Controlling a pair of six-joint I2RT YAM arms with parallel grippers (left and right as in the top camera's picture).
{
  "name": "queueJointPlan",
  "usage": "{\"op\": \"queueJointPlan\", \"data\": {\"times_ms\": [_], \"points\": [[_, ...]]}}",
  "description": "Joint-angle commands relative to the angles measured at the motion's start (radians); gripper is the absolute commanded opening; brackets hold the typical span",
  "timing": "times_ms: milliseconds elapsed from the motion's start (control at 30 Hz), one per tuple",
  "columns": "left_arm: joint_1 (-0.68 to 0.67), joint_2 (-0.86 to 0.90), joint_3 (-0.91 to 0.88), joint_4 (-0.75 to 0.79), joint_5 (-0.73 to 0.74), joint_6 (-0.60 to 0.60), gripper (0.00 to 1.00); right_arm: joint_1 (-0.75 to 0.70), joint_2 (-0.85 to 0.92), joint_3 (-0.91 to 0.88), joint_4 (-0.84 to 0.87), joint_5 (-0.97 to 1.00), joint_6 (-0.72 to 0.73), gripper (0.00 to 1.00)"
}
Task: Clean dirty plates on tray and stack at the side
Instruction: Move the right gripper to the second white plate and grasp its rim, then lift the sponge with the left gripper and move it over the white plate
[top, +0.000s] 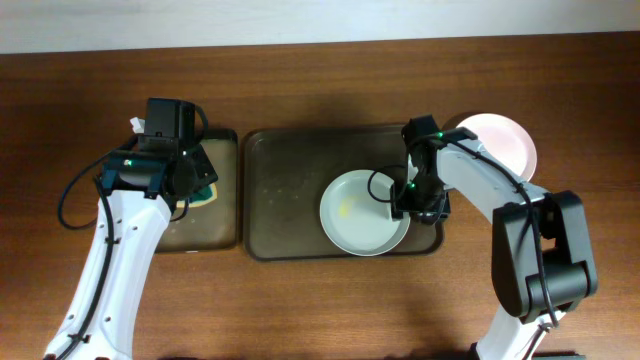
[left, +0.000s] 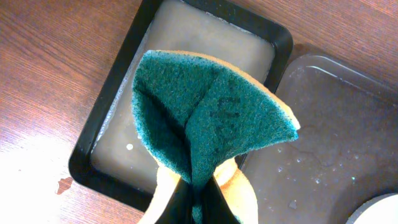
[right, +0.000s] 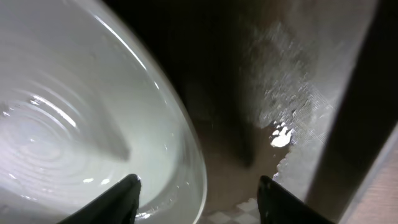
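Observation:
A white plate (top: 362, 212) with a faint yellow smear lies on the right part of the brownish-grey tray (top: 290, 170). My right gripper (top: 408, 205) is open and straddles that plate's right rim. In the right wrist view the plate (right: 74, 124) has its edge between the two fingertips (right: 127, 190), which stand apart from it. A second, pale pink plate (top: 505, 142) sits on the table to the right of the tray. My left gripper (left: 199, 202) is shut on a folded green and yellow cloth (left: 205, 118) above the small dark tray (left: 99, 130).
The small dark tray (top: 215, 225) holds cloudy water and sits just left of the large tray. The large tray's wet floor (left: 336, 124) shows droplets. Brown wooden table (top: 300, 300) surrounds both trays; a pale wall edge runs along the back.

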Motion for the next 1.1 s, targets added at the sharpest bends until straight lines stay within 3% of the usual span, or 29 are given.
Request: {"op": "queueJointPlan", "data": {"times_ms": [0,133,433,600,700,800,900,1000,1067], "points": [[0.004,0.002,-0.005,0.006,-0.009,0.002,0.0,0.02,0.002,-0.057,0.064,-0.011,0.092,0.54],[0.004,0.002,-0.005,0.006,-0.007,0.002,0.0,0.025,0.002,-0.079,0.124,-0.011,0.147,0.36],[0.004,0.002,-0.005,0.006,-0.006,0.002,0.0,0.025,0.002,-0.079,0.179,-0.045,0.147,0.36],[0.003,0.003,-0.008,0.009,0.046,0.002,0.0,0.025,0.002,-0.08,0.171,-0.045,0.255,0.13],[0.003,0.003,-0.023,0.028,0.104,0.002,0.0,0.025,0.002,-0.08,0.122,-0.045,0.277,0.14],[0.003,0.003,-0.048,0.059,0.149,0.002,0.0,0.025,0.002,-0.08,0.096,-0.045,0.277,0.25],[-0.009,0.003,-0.082,0.112,0.207,0.037,0.0,0.025,0.002,-0.081,0.097,-0.053,0.277,0.26],[-0.048,0.003,-0.108,0.174,0.294,0.114,0.0,0.029,0.002,-0.085,0.11,-0.056,0.277,0.04],[-0.088,0.003,-0.121,0.211,0.309,0.127,0.0,0.039,0.002,-0.085,0.14,-0.056,0.271,0.04]]}}
